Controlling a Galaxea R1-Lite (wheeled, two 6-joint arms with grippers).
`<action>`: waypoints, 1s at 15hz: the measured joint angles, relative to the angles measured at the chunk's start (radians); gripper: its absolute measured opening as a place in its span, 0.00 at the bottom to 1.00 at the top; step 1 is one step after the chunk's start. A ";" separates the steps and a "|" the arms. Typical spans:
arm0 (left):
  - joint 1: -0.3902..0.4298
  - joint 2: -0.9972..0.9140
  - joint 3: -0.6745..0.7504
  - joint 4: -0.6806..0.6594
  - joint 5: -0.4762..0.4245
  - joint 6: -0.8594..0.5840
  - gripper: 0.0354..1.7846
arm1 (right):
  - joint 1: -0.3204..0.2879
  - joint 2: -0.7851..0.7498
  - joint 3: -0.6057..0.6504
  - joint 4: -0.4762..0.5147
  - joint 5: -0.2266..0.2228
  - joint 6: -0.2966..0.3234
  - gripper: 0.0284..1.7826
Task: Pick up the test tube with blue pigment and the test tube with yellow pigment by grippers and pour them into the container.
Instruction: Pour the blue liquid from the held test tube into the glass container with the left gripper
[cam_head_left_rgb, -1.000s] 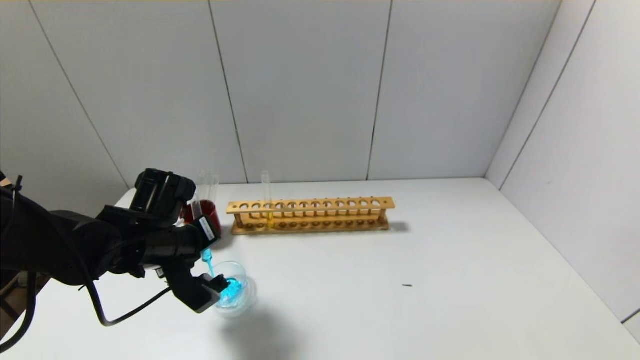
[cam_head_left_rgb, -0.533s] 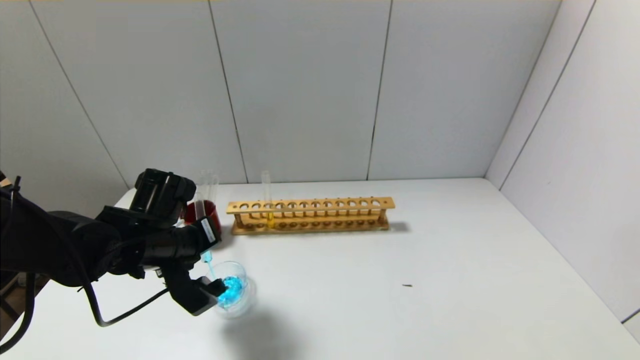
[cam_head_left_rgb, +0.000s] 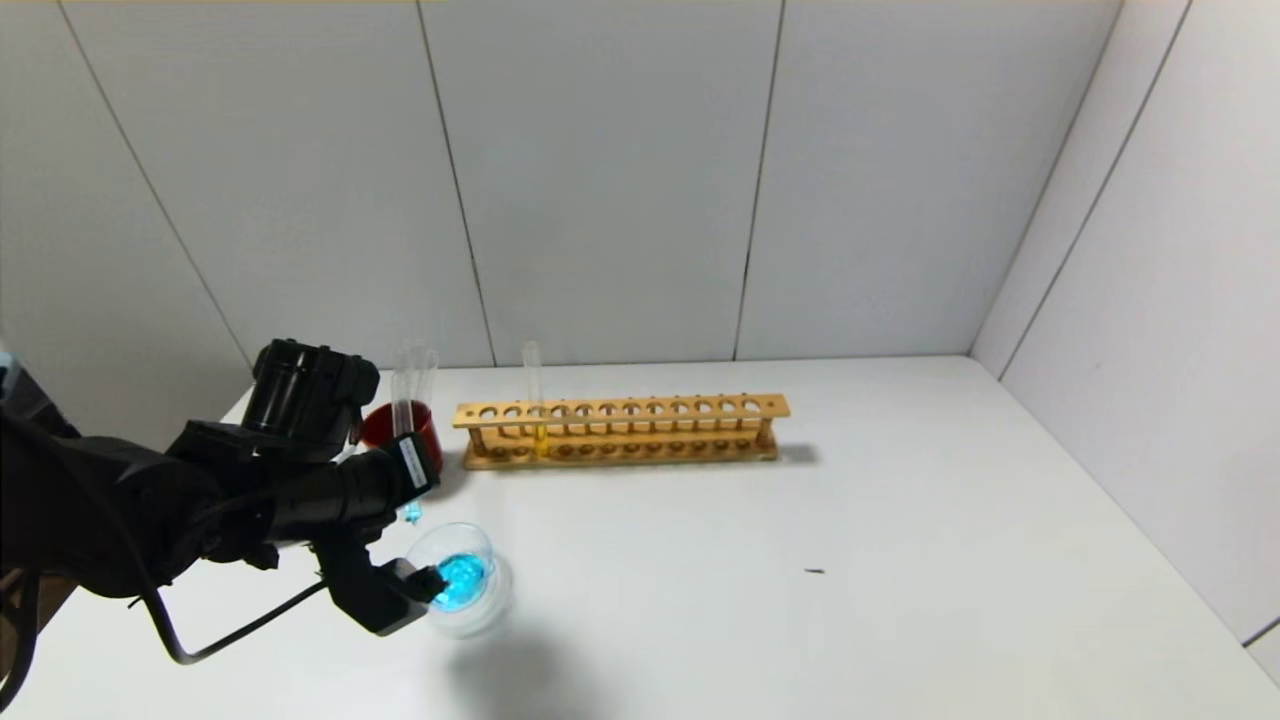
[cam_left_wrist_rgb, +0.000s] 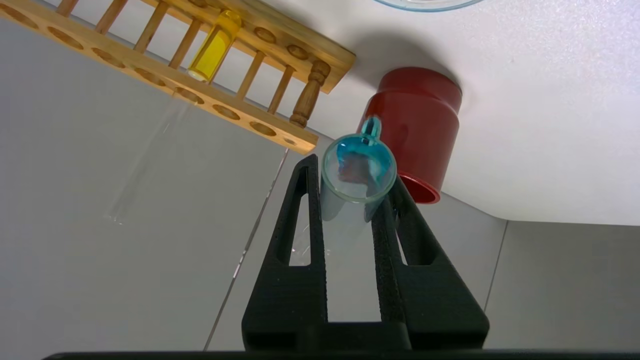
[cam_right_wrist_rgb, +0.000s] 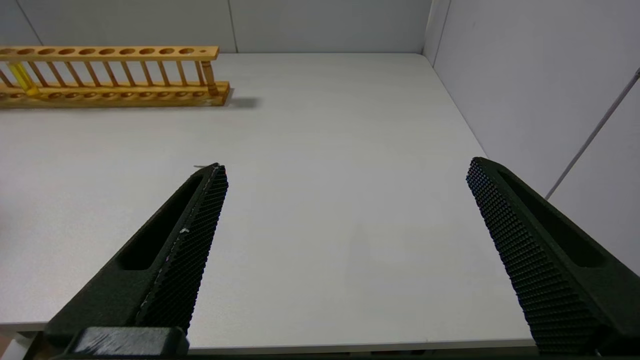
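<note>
The blue tube (cam_left_wrist_rgb: 358, 172) is clamped, tilted, by the left gripper (cam_left_wrist_rgb: 350, 200) over the dish (cam_head_left_rgb: 462, 580) — rack (cam_head_left_rgb: 620, 430) at one o'clock — while the right gripper (cam_right_wrist_rgb: 345, 200) is held wide apart.

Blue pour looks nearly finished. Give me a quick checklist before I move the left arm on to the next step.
1. Left pincer shut on the blue test tube: ok.
2. Blue test tube drained: not ok, blue film and a drop at its end.
3. Blue liquid is in the glass dish: ok.
4. Yellow test tube upright in the wooden rack: ok.
5. Red cup stands close behind the pincer, clearance: cannot tell.
6. Right pincer open, nothing held: ok.
</note>
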 joint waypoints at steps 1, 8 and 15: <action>-0.001 -0.004 0.002 0.000 0.000 0.001 0.16 | 0.000 0.000 0.000 0.000 0.000 0.000 0.98; -0.006 -0.019 0.013 -0.001 0.000 0.020 0.16 | 0.000 0.000 0.000 0.000 0.000 0.000 0.98; -0.021 -0.024 0.021 -0.040 0.006 0.089 0.16 | 0.000 0.000 0.000 0.000 0.001 0.000 0.98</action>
